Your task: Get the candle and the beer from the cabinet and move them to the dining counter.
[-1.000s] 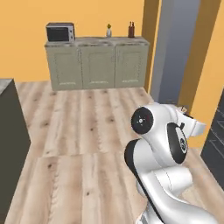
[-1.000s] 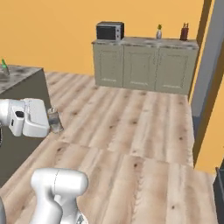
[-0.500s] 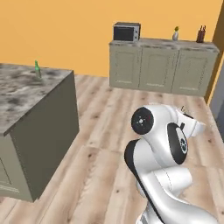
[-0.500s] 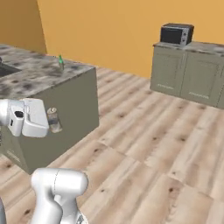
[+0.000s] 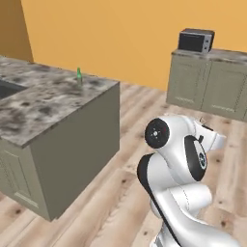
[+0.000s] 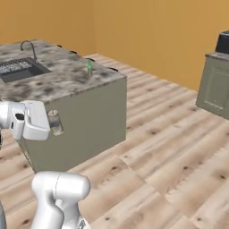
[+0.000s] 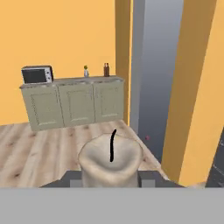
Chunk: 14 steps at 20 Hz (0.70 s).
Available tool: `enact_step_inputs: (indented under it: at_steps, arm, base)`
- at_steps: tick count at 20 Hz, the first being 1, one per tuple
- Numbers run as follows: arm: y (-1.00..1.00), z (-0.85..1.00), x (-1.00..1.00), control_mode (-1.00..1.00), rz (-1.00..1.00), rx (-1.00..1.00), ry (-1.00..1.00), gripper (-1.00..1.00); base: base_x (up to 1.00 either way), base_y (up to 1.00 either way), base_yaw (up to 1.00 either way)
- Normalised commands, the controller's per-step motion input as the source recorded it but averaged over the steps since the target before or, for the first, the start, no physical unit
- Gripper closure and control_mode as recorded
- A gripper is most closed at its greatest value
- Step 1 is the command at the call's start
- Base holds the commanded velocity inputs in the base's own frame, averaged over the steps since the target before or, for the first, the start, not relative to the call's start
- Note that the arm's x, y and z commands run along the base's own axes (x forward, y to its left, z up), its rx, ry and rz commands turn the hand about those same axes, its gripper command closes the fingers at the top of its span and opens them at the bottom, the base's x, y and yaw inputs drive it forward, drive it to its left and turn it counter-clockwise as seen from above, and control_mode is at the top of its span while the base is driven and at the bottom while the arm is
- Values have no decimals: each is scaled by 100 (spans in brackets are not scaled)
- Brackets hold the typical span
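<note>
Jaws closed on the candle [image 7: 100, 162], pale stub with dark wick pinched between them; in the right base view the candle [image 6: 54, 121] sits at the hand's tip, axis roughly upright. Key relation: the island worktop [image 6: 62, 82] lies beyond and above the jaws, which hang in front of the island's side wall, below its top edge as far as this angle shows. The hand camera looks away from the island, towards a low cabinet unit [image 7: 74, 103], so I judge a lift and a swing towards the island are needed before set-down. Beer [image 6: 89, 67] stands upright on the island worktop [image 5: 43, 103] near its far corner, also seen at beer [image 5: 79, 76]; the sink [image 6: 18, 69] is set in the worktop's other end. Count: one candle, one beer, one island, one sink, one arm.
</note>
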Motion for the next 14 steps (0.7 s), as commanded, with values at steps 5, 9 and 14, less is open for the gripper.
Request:
enact_step_inputs:
  at_steps: [5,9,14]
  arm:
    - [0,0,0,100,0,0,0,100]
    - [0,0,0,100,0,0,0,100]
    - [0,0,0,100,0,0,0,100]
  base:
    - [77,-37,44]
    - [76,-44,41]
    - [75,-46,40]
